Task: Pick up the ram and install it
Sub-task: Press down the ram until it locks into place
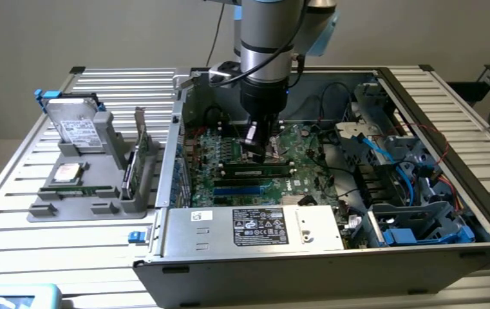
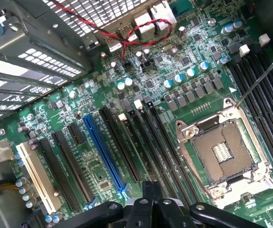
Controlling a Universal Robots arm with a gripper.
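Gripper [image 1: 257, 149] is down inside the open grey metal computer case [image 1: 313, 277], over the middle of the green motherboard [image 1: 309, 138]. The case is open on top so the arm can come straight in.

Jaws are pinched fully together with nothing between them. In the wrist view the black gripper [image 2: 151, 202] shows no stick. That looks like a pushing pose, not a carrying one.

The ram [image 1: 257, 172], a long narrow dark-and-green stick, lies lengthwise in a black memory slot directly under the gripper tip. It is parallel to the blue slot [image 1: 245, 190], which sits on the side nearer the silver labelled power supply box [image 1: 254, 226]. It reads as placed in its slot. I can't tell whether the fingertips are touching its top edge or whether it is latched.

In the wrist view the long black slots run beside the blue slot [image 2: 103, 152] and the open silver CPU socket [image 2: 222, 152].

Outside the case, toward the exterior view's left edge of the slatted aluminium table [image 1: 21, 257], is a grey moulded parts tray [image 1: 64, 209]. It holds the silver boxy hard drive [image 1: 77, 125] and the tall green bracketed expansion card [image 1: 139, 154] upright, for easy top-down picks.
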